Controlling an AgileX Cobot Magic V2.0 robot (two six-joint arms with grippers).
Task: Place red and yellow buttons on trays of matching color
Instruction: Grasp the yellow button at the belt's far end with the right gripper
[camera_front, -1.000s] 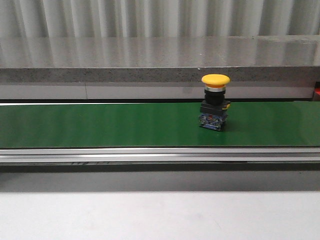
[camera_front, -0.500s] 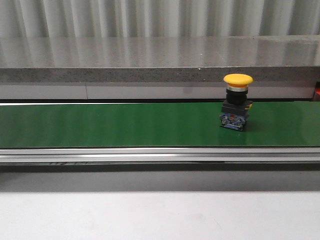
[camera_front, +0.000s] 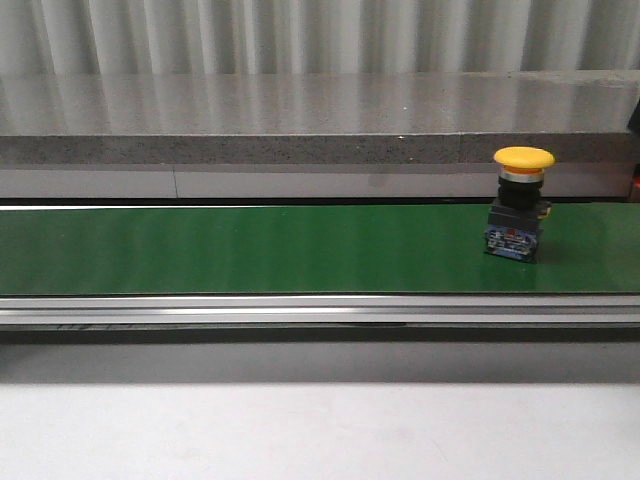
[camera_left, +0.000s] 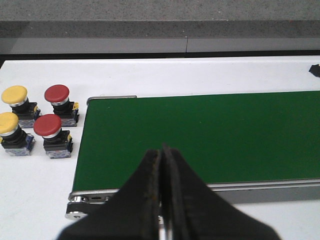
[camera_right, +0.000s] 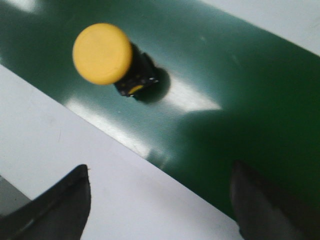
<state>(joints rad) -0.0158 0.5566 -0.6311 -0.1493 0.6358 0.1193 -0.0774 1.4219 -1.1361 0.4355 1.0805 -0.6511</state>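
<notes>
A yellow button (camera_front: 521, 203) on a black and blue base stands upright on the green conveyor belt (camera_front: 250, 248), far right in the front view. The right wrist view shows this yellow button (camera_right: 104, 54) from above, beyond my right gripper (camera_right: 160, 172), which hangs open over the belt's edge with nothing between its fingers. My left gripper (camera_left: 162, 150) is shut and empty above the belt's (camera_left: 210, 135) near edge. On the white table beside the belt's end stand two yellow buttons (camera_left: 15, 96) (camera_left: 9, 125) and two red buttons (camera_left: 57, 95) (camera_left: 47, 127). The trays are out of view.
A grey stone ledge (camera_front: 320, 125) runs behind the belt, with a ribbed wall above it. The belt's metal rail (camera_front: 320, 310) borders its near side, and white tabletop (camera_front: 320, 430) lies in front. A roller end (camera_left: 75, 215) sits at the belt's corner.
The yellow button has travelled to the right along the belt, from the middle right to near the frame's right edge. A dark part of my right gripper has come into the front view at the right edge.
</notes>
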